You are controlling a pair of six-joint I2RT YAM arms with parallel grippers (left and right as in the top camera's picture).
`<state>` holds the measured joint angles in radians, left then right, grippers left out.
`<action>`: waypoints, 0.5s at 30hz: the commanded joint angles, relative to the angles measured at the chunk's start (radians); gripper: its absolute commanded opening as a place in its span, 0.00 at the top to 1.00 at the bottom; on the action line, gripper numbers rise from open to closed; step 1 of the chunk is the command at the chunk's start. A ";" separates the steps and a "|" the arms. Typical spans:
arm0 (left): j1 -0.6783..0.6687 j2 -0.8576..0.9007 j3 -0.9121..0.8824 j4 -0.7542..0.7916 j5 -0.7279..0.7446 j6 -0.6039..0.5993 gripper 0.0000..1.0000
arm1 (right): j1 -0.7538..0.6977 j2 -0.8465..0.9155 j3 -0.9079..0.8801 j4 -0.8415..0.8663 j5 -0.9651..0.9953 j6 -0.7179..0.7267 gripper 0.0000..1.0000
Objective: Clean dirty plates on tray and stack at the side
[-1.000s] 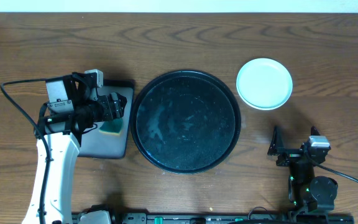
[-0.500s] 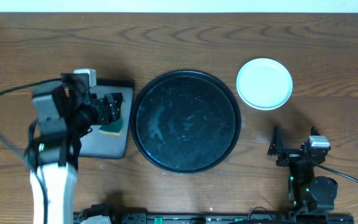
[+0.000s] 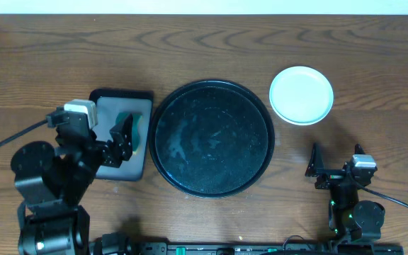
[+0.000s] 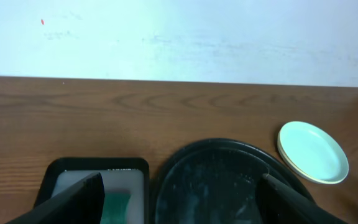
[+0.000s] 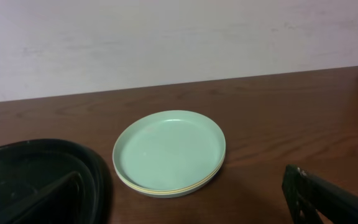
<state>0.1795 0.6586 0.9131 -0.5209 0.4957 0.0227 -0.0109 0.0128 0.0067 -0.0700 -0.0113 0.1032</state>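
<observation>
The plates (image 3: pixel 302 94) sit in one stack on the table to the right of the tray (image 3: pixel 212 137), which has nothing on it. In the right wrist view the stack (image 5: pixel 169 151) shows a clean mint plate on top, with a yellow rim and a mint rim under it. It also shows in the left wrist view (image 4: pixel 312 152). My left gripper (image 3: pixel 121 142) is open and empty over the small sponge tray, left of the tray (image 4: pixel 222 180). My right gripper (image 3: pixel 318 171) is open and empty, in front of the stack.
A small rectangular black tray (image 3: pixel 103 170) with a pale mat holds a green sponge (image 3: pixel 140 127), also seen in the left wrist view (image 4: pixel 118 205). A pale wall runs along the table's far edge.
My left arm has risen and turned, and its gripper now stands open higher above the table. The sponge lies uncovered on the small tray. The right arm has not moved.
</observation>
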 commanded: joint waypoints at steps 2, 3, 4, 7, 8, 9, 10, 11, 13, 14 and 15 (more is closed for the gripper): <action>-0.002 -0.088 -0.007 -0.056 0.013 0.000 0.22 | -0.007 -0.007 -0.001 -0.005 0.007 0.015 0.01; -0.002 -0.106 -0.010 -0.073 0.012 0.002 0.22 | -0.007 -0.007 -0.001 -0.005 0.007 0.015 0.01; -0.002 -0.130 -0.013 -0.095 0.010 0.003 0.22 | -0.007 -0.007 -0.001 -0.005 0.007 0.015 0.01; -0.002 -0.214 -0.027 -0.189 0.010 0.003 0.22 | -0.007 -0.007 -0.001 -0.005 0.007 0.015 0.01; -0.002 -0.240 -0.029 -0.232 0.010 0.003 0.22 | -0.007 -0.007 -0.001 -0.005 0.007 0.015 0.01; -0.002 -0.265 -0.029 -0.275 0.009 0.003 0.22 | -0.007 -0.007 -0.001 -0.005 0.007 0.015 0.01; -0.002 -0.289 -0.029 -0.314 0.008 0.004 0.22 | -0.007 -0.007 -0.001 -0.005 0.007 0.016 0.01; -0.002 -0.312 -0.029 -0.350 0.009 0.004 0.22 | -0.007 -0.007 -0.001 -0.005 0.007 0.015 0.01; -0.002 -0.360 -0.029 -0.410 0.009 0.003 0.22 | -0.007 -0.007 -0.001 -0.005 0.007 0.015 0.01; -0.002 -0.386 -0.029 -0.441 0.010 0.003 0.22 | -0.007 -0.007 -0.001 -0.005 0.007 0.015 0.01; -0.003 -0.411 -0.029 -0.467 0.010 0.003 0.22 | -0.007 -0.007 -0.001 -0.005 0.007 0.015 0.01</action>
<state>0.1795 0.3077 0.8955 -0.9497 0.4953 0.0235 -0.0109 0.0124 0.0067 -0.0700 -0.0097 0.1036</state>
